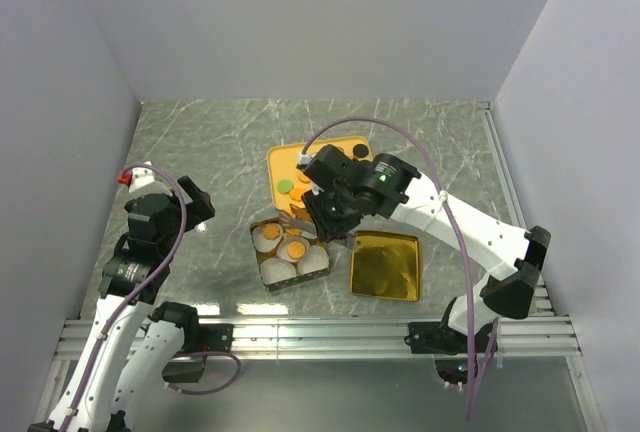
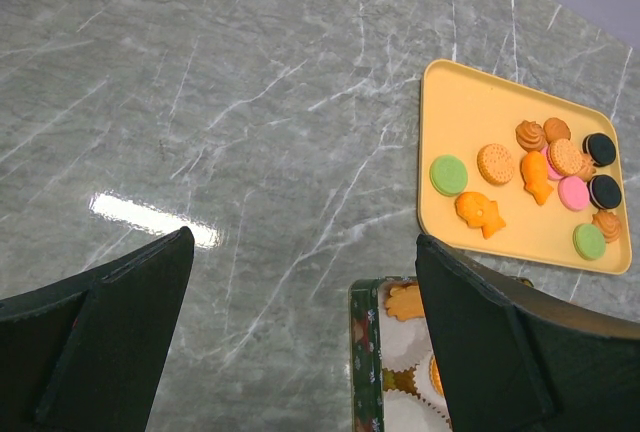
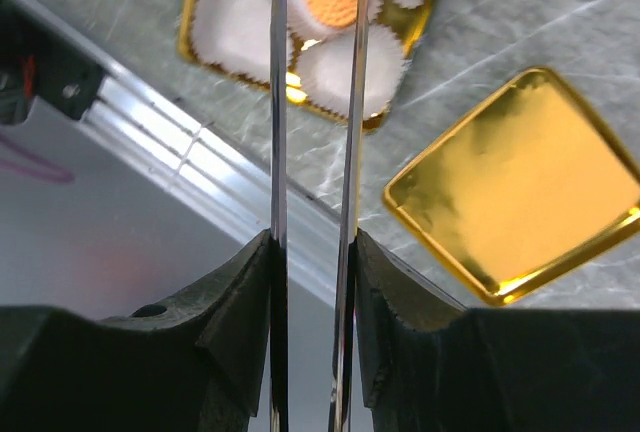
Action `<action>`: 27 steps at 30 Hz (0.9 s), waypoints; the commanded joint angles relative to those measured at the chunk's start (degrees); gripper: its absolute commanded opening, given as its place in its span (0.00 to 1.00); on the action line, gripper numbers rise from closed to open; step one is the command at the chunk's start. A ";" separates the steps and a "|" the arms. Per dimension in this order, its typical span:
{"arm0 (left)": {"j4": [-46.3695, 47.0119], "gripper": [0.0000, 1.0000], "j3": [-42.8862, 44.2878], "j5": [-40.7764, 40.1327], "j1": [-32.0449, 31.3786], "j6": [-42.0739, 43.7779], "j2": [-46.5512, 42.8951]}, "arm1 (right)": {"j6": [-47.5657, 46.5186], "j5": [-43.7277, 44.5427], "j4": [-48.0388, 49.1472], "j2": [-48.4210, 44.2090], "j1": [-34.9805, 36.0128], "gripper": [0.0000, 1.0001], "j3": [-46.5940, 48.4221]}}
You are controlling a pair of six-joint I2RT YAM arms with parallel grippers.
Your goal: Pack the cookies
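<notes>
Cookies (image 2: 490, 164) inside tray (image 2: 480, 102) rim, tin (image 2: 362, 352) nearby

You work on a grey-green marbled bench (image 1: 200, 142) with pale veins running across the stone. Plain, pale walls close it in on three sides: the left wall (image 1: 60, 72), the back wall (image 1: 320, 22) and the right wall (image 1: 580, 62), as the top view shows them. A ribbed aluminium rail (image 1: 320, 334) runs along the bench's near edge, bright where light strikes it. In the left wrist view, a white glare patch (image 2: 150, 220) sits on the polished stone. Nearer than the rail lies a smooth grey surface (image 1: 330, 397).
</notes>
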 commanded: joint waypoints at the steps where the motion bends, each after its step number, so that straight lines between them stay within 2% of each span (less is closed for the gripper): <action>1: 1.34 0.99 0.67 -0.23 0.21 -0.20 -0.30 | 0.26 -3.19 4.43 -2.99 2.07 0.33 -1.41; 12: 1.51 0.99 0.49 0.20 0.21 -0.11 -1.09 | 1.58 -4.08 7.24 -2.29 9.54 0.33 -6.94; 20: 1.42 0.99 0.49 0.29 0.21 -0.28 -1.53 | 2.81 -4.43 11.20 -2.02 10.07 0.33 -11.43; 27: 1.42 1.00 0.49 0.03 0.21 -0.37 -1.62 | 3.07 -3.38 11.29 -2.02 10.16 0.34 -11.52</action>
